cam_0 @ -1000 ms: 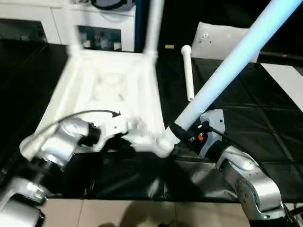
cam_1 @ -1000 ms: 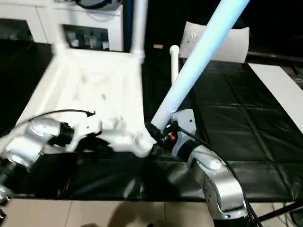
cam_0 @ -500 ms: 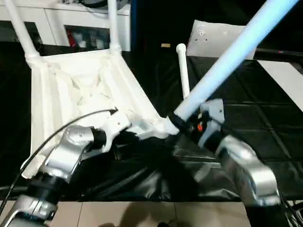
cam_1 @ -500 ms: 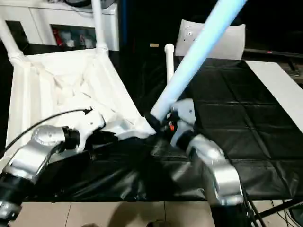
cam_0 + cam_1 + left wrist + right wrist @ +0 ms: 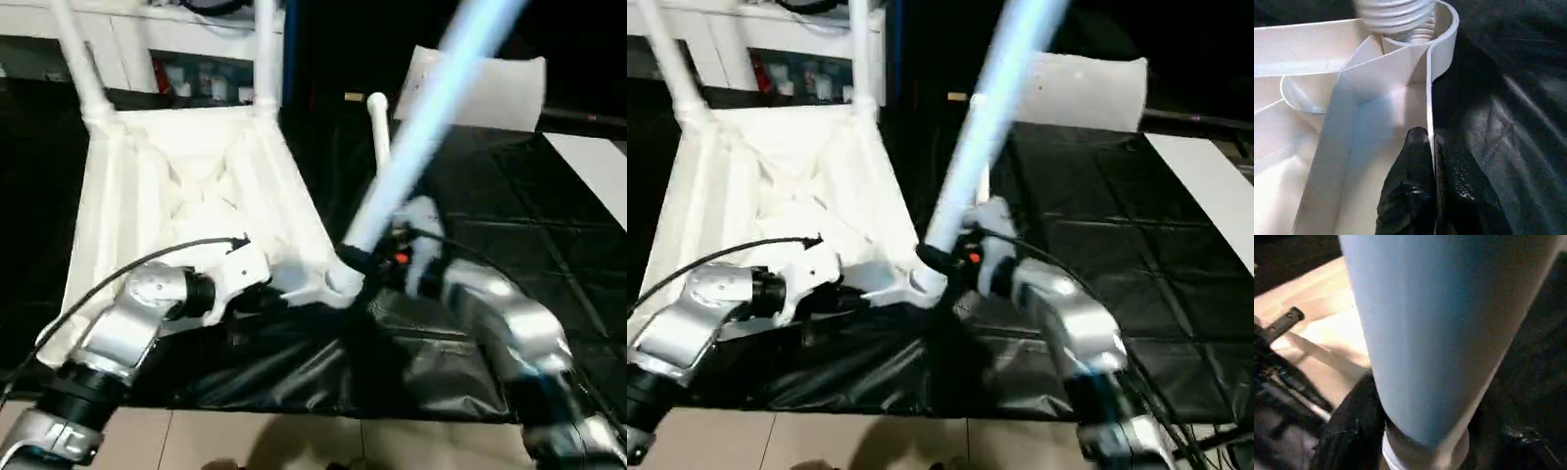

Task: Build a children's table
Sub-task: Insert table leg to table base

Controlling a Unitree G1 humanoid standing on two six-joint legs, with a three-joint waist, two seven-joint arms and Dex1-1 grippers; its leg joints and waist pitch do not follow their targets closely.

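Note:
The white tabletop (image 5: 186,186) lies upside down on the black mat, ribbed underside up. Two white legs (image 5: 265,49) stand upright in its far corner sockets. My left gripper (image 5: 1431,161) is shut on the thin rim wall at the near edge, close to the near right corner socket (image 5: 343,281). My right gripper (image 5: 377,262) is shut around the base of a third leg (image 5: 421,117), which leans up and to the right above that socket. Its threaded end (image 5: 1400,14) is just over the socket. Another leg (image 5: 378,132) lies loose on the mat behind.
A white pillow-like slab (image 5: 490,83) lies at the back right and a white board (image 5: 598,166) at the right edge. A white cabinet (image 5: 186,69) with dark compartments stands behind the tabletop. The black mat (image 5: 549,245) ends near a tiled floor (image 5: 294,441).
The held leg has tipped more upright, its top swinging left, and my right arm has turned with it. The left gripper keeps its hold on the rim.

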